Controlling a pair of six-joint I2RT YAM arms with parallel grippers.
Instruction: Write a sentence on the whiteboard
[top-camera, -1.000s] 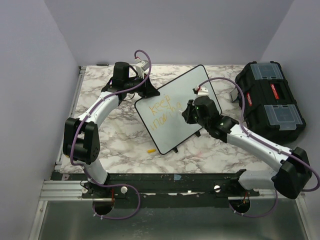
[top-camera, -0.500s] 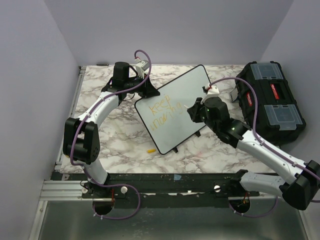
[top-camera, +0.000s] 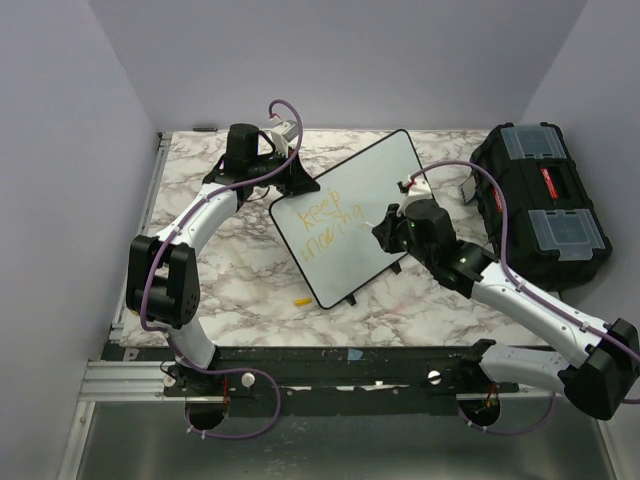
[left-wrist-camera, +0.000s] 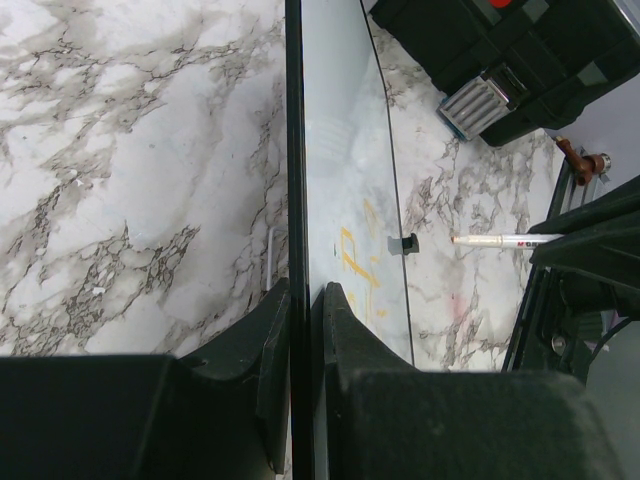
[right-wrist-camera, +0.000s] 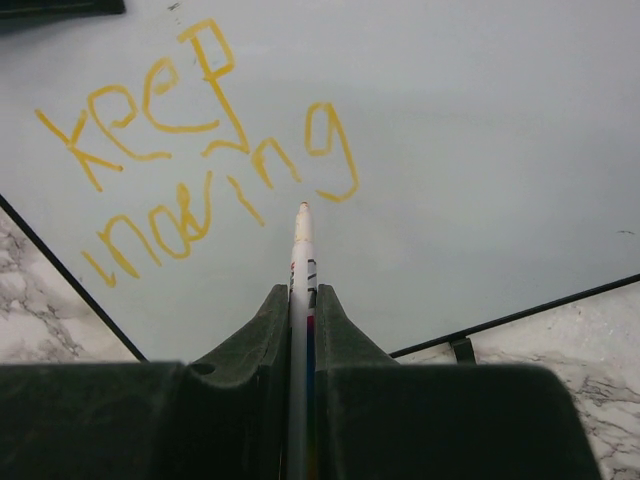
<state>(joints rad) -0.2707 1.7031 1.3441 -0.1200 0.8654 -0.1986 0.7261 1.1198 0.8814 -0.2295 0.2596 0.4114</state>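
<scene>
The right pincer (right-wrist-camera: 302, 292) grips a white marker (right-wrist-camera: 301, 245), whose tip juts ahead of it, just short of the yellow sentence (right-wrist-camera: 180, 160). The left pincer (left-wrist-camera: 305, 300) is clamped narrowly on the rim of the whiteboard (left-wrist-camera: 340, 150).

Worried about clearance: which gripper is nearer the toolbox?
Right. Right gripper, holding the marker, is over the whiteboard on its toolbox side; left gripper clamps the board's opposite edge, farther away.
</scene>
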